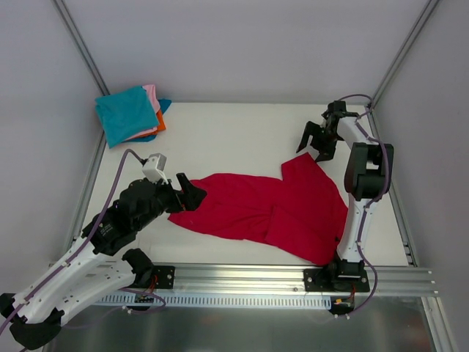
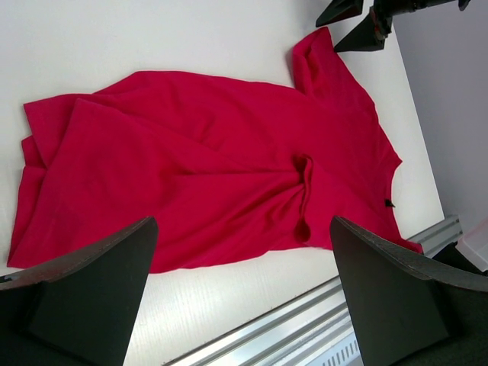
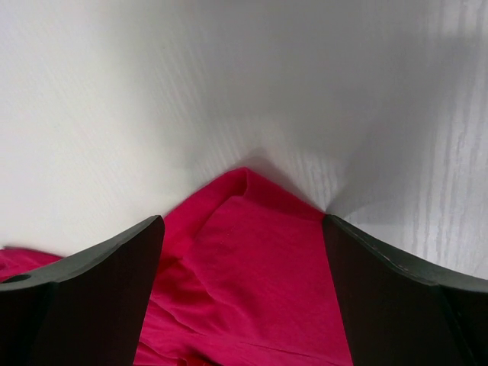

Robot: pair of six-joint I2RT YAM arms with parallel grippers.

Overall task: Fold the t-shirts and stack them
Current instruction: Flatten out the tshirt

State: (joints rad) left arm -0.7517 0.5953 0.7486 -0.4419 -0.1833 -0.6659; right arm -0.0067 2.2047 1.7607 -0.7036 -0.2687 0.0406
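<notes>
A large bright red t-shirt [image 1: 271, 209] lies spread and rumpled on the white table [image 1: 234, 139]. From the left wrist it shows as a wide red sheet [image 2: 206, 160]. My left gripper [image 1: 192, 194] hangs open at the shirt's left end, with nothing between its fingers [image 2: 84, 290]. My right gripper [image 1: 316, 143] is open over the shirt's far sleeve corner [image 3: 252, 259], its jaws on either side of the cloth without pinching it. At the far left corner sits a stack of folded t-shirts [image 1: 130, 111], teal on top with pink, orange and blue edges showing beneath.
An aluminium rail [image 1: 293, 277] runs along the table's near edge, and it also shows as a rail [image 2: 305, 324] in the left wrist view. Grey walls with metal posts [image 1: 80, 44] close in the back and sides. The right gripper [image 2: 358, 19] shows at the left wrist view's top.
</notes>
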